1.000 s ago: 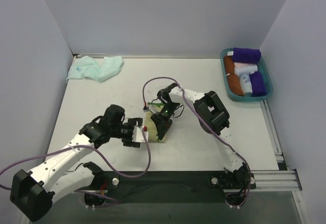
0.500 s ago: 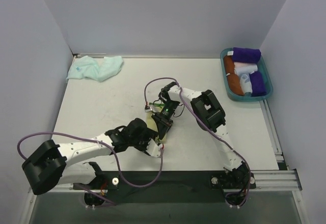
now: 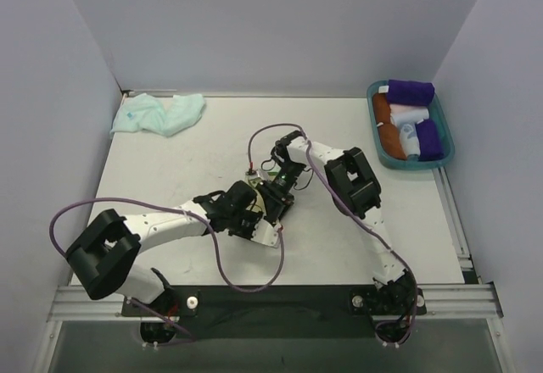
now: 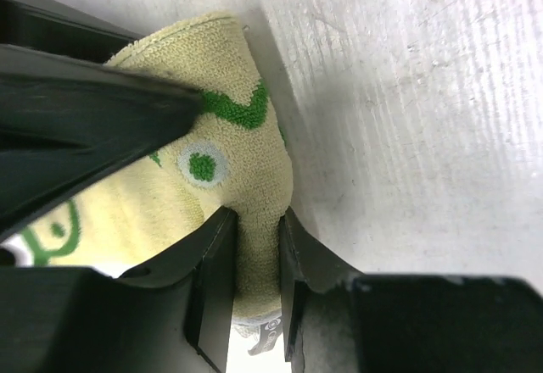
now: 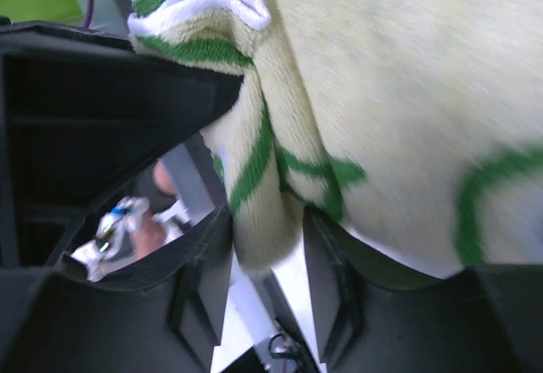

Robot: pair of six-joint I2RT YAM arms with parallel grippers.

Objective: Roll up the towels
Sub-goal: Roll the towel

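At mid-tabletop (image 3: 161, 165) the left hand (image 4: 253, 225) was clamped on an edge of the yellow towel (image 4: 225, 165); the right hand (image 5: 265, 220), just beyond, was letting go of another fold; both equally near.

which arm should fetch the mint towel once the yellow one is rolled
Left, probably. The mint towel lies crumpled in the far left corner, on the left arm's side. Only the left gripper is shut on the yellow towel now, so it must release first.
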